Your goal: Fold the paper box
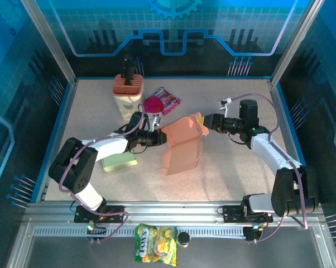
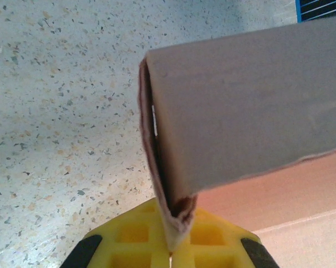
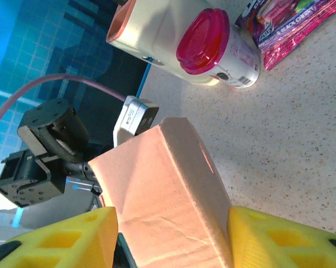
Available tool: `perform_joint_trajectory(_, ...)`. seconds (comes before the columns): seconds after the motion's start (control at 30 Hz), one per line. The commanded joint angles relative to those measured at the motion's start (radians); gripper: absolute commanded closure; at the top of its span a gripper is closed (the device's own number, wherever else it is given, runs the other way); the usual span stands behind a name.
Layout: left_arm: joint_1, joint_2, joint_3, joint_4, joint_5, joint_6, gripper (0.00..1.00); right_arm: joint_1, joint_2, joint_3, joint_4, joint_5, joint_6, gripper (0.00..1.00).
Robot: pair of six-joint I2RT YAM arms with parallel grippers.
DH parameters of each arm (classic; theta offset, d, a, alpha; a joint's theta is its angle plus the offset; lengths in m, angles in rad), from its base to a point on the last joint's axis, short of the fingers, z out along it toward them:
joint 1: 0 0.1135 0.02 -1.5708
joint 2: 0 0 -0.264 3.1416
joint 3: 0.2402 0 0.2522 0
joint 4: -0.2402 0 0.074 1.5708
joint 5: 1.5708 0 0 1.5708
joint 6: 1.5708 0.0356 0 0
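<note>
The table (image 1: 235, 173) carries the box (image 1: 182, 148) at its middle, standing tilted between the two pincers. The right pincer (image 3: 173, 223) is spread wide across the box's upper end, with a yellow finger against each side. The left pincer (image 2: 171, 245) is nearly closed, nipping a thin cardboard edge of the box (the left wrist view shows the hollow inside as a dark slit). The top view adds a green block (image 1: 120, 162) left of the box and a snack bag (image 1: 155, 249) at the near edge. Past the box, the right wrist view shows a cream holder (image 3: 148, 28), a pink-lidded cup (image 3: 212, 47) and a candy bag (image 3: 285, 22) close together.
</note>
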Motion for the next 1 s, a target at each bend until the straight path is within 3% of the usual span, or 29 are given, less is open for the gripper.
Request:
perform_joint_trajectory(0.0,0.006,0.005,0.038,-0.013,0.031,-0.001,1.0,0.032,-0.006,0.034,-0.045,-0.009,-0.036,0.49)
perform_joint_trajectory(0.4,0.006,-0.013,0.039,-0.034,0.017,-0.001,1.0,0.14,-0.031,0.129,-0.276,0.243,-0.172,0.51)
perform_joint_trajectory(0.97,0.004,-0.045,0.043,-0.062,0.002,0.011,1.0,0.328,0.042,0.266,-0.474,0.704,-0.31,0.68)
